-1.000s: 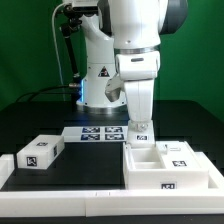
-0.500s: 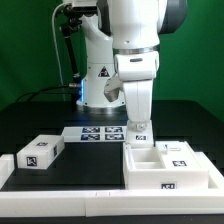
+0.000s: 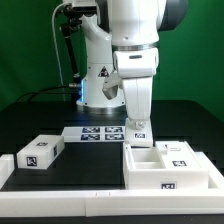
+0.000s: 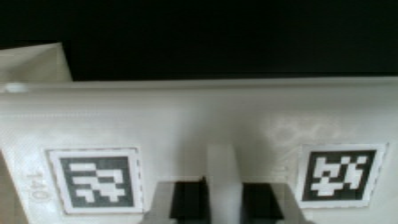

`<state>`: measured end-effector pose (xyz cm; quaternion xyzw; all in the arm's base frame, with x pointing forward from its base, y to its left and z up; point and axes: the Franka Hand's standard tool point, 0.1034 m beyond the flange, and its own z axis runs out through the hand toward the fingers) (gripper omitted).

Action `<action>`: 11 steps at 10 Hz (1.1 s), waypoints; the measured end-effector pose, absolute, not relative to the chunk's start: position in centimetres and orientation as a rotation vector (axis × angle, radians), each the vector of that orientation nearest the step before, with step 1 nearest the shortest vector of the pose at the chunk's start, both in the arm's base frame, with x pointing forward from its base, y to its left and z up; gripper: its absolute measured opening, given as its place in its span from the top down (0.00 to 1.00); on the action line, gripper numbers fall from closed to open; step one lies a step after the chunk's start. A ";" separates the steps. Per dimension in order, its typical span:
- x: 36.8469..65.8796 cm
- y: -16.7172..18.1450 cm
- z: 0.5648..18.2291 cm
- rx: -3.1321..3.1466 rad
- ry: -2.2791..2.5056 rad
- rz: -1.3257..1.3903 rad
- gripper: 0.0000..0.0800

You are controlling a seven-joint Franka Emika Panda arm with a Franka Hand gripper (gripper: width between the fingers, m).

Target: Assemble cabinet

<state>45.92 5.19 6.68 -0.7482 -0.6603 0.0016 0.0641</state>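
While the arm [image 3: 135, 40] stood near the middle of the exterior view, its last link pointed straight down and its wrist hung above the rear corner of the cabinet [image 3: 145, 175] on the exterior view's left. A small white tagged part [image 3: 140, 127] showed directly below the hand, at the cabinet's back edge.

In the wrist view, the two dark fingers [image 4: 182, 205] were parted, with a pale ridge [image 4: 222, 190] standing between them. They pressed on that ridge. Beyond them, a white tagged surface [image 4: 196, 120] filled most of the wrist view and carried one square tag to each side of the fingers.

The cabinet lay on the black tabletop [image 3: 90, 162] at the exterior view's lower right, with its open compartments facing up and a tag on its near wall. It therefore sat in front of the fingers.

A loose white drawer block [image 3: 40, 153] lay well apart at the exterior view's left. The marker board [image 3: 100, 133] lay flat behind the bare stretch of tabletop between that block and the cabinet. A white ledge [image 3: 60, 195] bounded the tabletop along the near edge.
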 end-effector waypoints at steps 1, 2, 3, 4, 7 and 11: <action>45.9 5.2 6.6 -2.259 -1.993 0.006 0.91; 45.9 5.2 6.6 -2.259 -1.992 0.006 0.91; 45.9 5.2 6.6 -2.259 -1.991 0.007 0.91; 46.0 5.2 6.6 -2.259 -1.991 0.007 0.91; 46.1 5.3 6.6 -2.255 -1.986 0.017 0.91; 46.2 5.4 6.5 -2.273 -1.966 0.012 0.91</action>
